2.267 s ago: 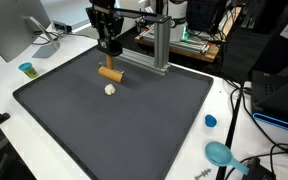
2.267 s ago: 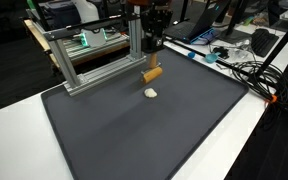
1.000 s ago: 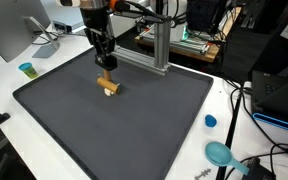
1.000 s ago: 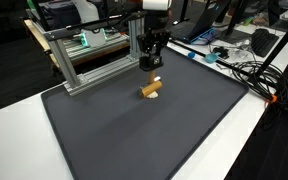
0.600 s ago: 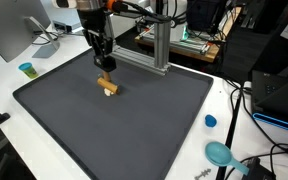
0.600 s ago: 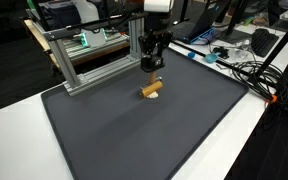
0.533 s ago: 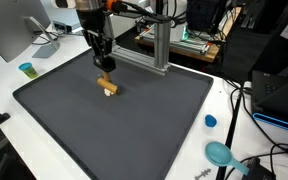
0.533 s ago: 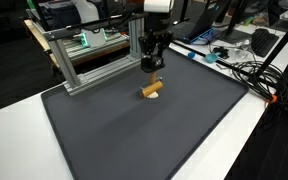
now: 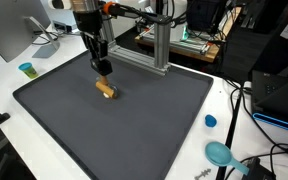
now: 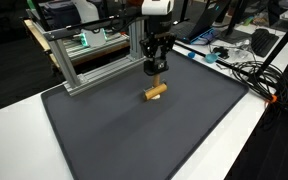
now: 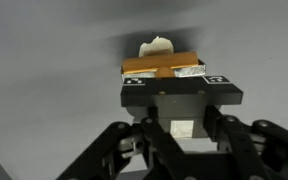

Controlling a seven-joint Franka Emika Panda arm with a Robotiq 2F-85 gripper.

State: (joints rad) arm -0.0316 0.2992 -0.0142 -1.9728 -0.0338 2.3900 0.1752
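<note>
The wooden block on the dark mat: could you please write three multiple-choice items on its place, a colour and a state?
1. The wooden block lies: A on the white table; B on the dark mat; C on the metal frame.
2. The lump beside it is: A white; B red; C green.
3. The gripper is: A open around the block; B shut on the block; C shut, clear above it.
B, mat surrounds the block; A, pale in the wrist view; B, the block's handle runs up into the gripper.
</note>
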